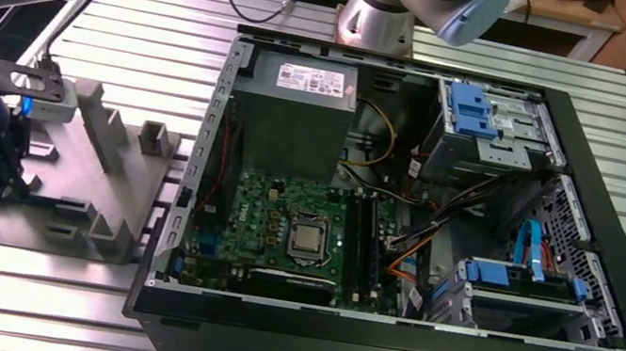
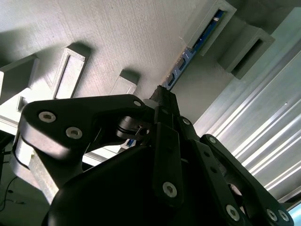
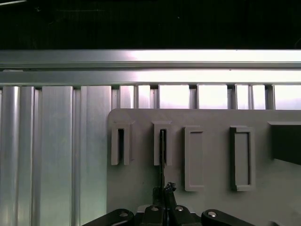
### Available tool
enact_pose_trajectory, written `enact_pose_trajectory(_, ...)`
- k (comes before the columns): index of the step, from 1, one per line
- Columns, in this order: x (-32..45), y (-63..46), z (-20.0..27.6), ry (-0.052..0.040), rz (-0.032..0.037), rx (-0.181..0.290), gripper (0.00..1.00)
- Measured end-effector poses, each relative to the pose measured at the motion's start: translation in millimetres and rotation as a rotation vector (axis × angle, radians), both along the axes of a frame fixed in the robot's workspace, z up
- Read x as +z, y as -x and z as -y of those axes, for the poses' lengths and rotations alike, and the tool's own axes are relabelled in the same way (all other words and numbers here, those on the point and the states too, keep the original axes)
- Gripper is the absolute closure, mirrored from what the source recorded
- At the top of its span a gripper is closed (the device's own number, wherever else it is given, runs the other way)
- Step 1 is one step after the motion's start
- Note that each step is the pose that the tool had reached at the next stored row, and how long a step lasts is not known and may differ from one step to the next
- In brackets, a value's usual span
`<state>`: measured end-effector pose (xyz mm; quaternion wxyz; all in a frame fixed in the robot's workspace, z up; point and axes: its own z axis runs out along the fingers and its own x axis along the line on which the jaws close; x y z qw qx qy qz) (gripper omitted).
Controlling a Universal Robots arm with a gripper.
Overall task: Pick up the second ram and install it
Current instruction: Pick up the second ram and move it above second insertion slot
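Second ram [image 3: 162, 157] stands on edge in a narrow slot holder [image 3: 162, 141] of the grey fixture plate [image 3: 141, 188], straight ahead of the gripper [image 3: 164, 192]. In the second wrist view its blue-green edge runs from holder to fingertips [image 2: 162, 96]. Fingers look pinched together on the ram's near end; the contact is partly hidden by the linkage. In the exterior view the open PC case [image 1: 601, 281], w/ motherboard [image 1: 266, 225] & power supply [image 1: 292, 115] inside, sits well apart from the gripper, beyond the plate.

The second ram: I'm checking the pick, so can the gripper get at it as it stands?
Likely yes: the gripper looks closed on the second ram, which stands on edge in the grey holder slot, with nothing covering it.
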<state>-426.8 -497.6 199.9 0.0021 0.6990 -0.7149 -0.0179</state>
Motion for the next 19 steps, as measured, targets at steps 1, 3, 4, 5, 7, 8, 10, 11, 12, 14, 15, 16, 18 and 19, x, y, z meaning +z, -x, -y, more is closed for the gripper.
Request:
enact_pose_trajectory(1, 0.6, 0.0, 0.0, 0.0001, -0.0002, 0.0, 0.92)
enact_pose_trajectory(3, 1.9, 0.1, 0.0, 0.0003, -0.0004, 0.0, 0.92)
enact_pose_trajectory(4, 2.8, 0.1, 0.0, 0.0005, -0.0005, 0.0, 0.92)
enact_pose_trajectory(5, 3.5, 0.0, 0.0, 0.0004, -0.0004, 0.0, 0.92)
enact_pose_trajectory(7, 4.9, 0.0, 0.0, 0.0003, -0.0003, 0.0, 0.92)
enact_pose_trajectory(8, 5.1, 0.0, 0.0, 0.0002, -0.0002, 0.0, 0.92)
enact_pose_trajectory(10, 5.1, 0.0, 0.0, 0.0001, -0.0001, 0.0, 0.92)
enact_pose_trajectory(11, 5.3, 0.0, 0.0, 0.0003, -0.0003, 0.0, 0.92)
enact_pose_trajectory(12, 5.5, 0.1, 0.0, 0.0003, -0.0004, 0.0, 0.92)
enact_pose_trajectory(14, 7.9, 0.1, 0.1, 0.0007, -0.0008, 0.0, 0.92)
enact_pose_trajectory(15, 9.4, 0.1, 0.0, 0.0005, -0.0006, 0.0, 0.92)
enact_pose_trajectory(16, 11.0, 0.1, 0.0, 0.0004, -0.0005, 0.0, 0.92)
enact_pose_trajectory(18, 14.5, 0.1, 0.0, 0.0004, -0.0004, 0.0, 0.92)
enact_pose_trajectory(19, 16.5, 0.0, 0.0, 0.0004, -0.0004, 0.0, 0.92)
